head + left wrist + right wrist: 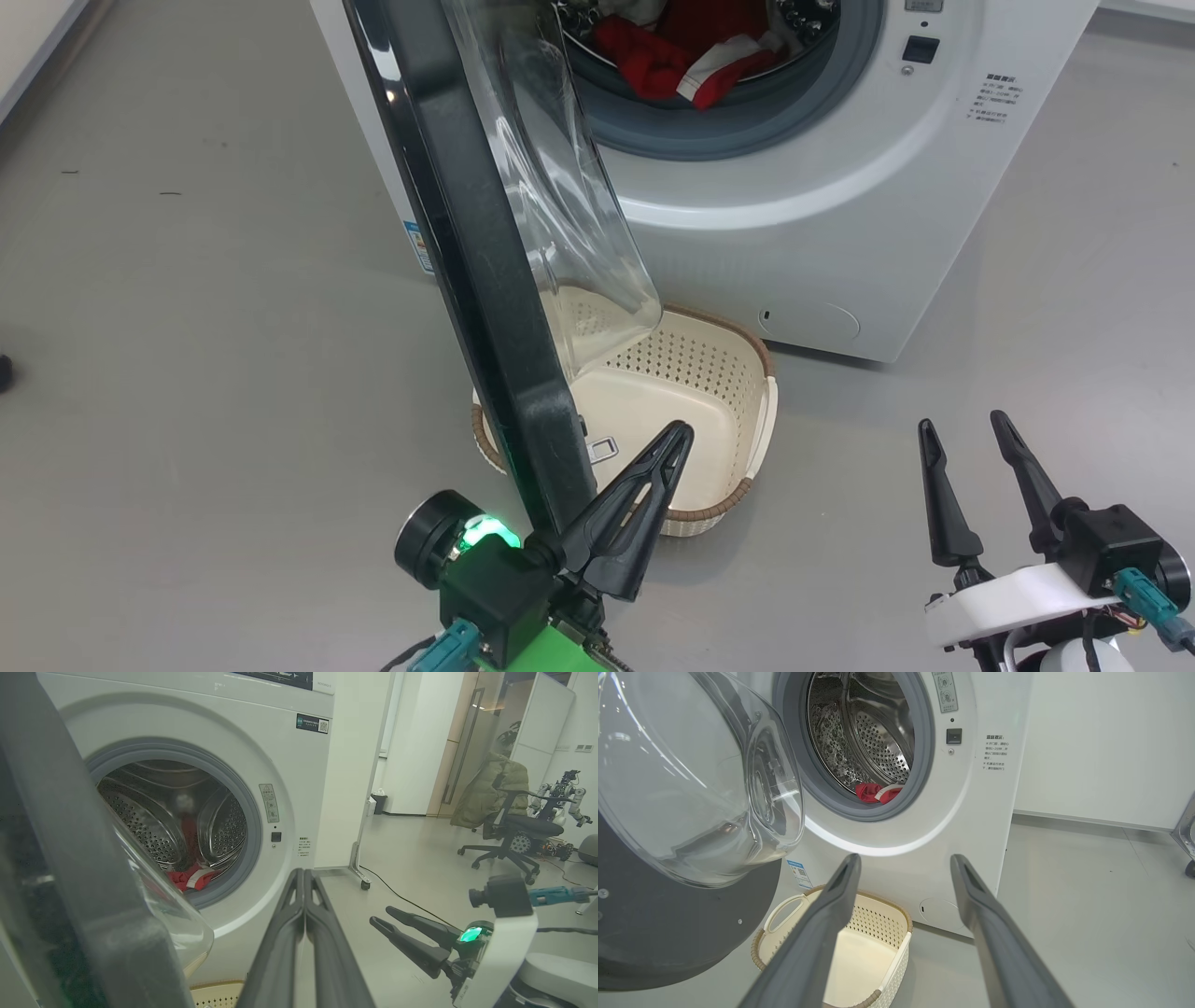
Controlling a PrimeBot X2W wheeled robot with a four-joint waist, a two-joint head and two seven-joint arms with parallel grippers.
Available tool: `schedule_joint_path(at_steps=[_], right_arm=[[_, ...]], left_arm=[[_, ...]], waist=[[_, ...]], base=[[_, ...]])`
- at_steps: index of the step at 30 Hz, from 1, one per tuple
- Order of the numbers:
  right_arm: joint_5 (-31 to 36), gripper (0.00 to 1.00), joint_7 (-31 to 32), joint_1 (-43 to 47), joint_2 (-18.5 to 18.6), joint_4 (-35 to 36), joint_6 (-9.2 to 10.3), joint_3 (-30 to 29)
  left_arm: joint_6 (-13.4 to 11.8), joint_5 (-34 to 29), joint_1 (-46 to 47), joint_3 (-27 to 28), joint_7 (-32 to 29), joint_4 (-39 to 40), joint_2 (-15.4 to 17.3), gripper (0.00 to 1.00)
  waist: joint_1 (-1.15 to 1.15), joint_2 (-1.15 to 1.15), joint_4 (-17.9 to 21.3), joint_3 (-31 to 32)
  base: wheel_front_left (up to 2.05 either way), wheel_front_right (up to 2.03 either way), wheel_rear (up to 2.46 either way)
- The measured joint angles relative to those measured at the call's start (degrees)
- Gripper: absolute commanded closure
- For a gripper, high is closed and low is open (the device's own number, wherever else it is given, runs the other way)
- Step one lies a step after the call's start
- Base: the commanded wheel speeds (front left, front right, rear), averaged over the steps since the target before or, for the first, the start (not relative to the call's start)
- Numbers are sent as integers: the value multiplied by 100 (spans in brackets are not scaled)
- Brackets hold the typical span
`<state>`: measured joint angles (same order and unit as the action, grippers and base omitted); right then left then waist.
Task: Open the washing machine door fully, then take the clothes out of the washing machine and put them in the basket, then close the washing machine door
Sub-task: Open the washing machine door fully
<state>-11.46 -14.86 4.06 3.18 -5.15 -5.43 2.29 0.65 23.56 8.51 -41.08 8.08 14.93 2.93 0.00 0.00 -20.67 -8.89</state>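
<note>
The washing machine (747, 243) is white, with a grey rubber gasket (747, 131) and a steel drum (878, 746) dotted with holes; the clothes (653, 61) inside are red with white trim. The washing machine door (476, 261) has a glossy black rim around clear glass. Past the black jaws of the left gripper (681, 431), the basket (691, 359) is cream, perforated in dotted rows, with a brown woven-look rim.

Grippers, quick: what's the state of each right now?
Left gripper: closed, holding nothing.
Right gripper: open, empty.
</note>
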Motion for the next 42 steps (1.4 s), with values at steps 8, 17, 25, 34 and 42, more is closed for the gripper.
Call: schedule_joint_path(at_steps=[8, 17, 25, 34, 42], right_arm=[[1, 0, 0, 0, -29, -12, -5, -33], [1, 0, 0, 0, -40, -21, -49, -88], [4, 0, 0, 0, -47, -48, -56, -127], [9, 0, 0, 5, -63, -81, -57, -221], [9, 0, 0, 10, -68, -90, -98, -222]], left_arm=[[-168, 15, -155, 180, -300, -564, 15, 100], [-397, 14, -155, 338, -405, -721, 14, 100], [-497, 14, -155, 353, -457, -767, 11, 100], [-564, 64, -188, 343, -501, -891, 4, 100], [-600, 74, -336, 439, -498, -899, -12, 100]], waist=[[0, 0, 32, -26], [0, 0, -13, -49], [0, 0, -102, -57], [0, 0, -258, 12], [0, 0, -413, 80]], base=[[0, 0, 0], [0, 0, 0], [0, 0, 0], [0, 0, 0], [0, 0, 0]])
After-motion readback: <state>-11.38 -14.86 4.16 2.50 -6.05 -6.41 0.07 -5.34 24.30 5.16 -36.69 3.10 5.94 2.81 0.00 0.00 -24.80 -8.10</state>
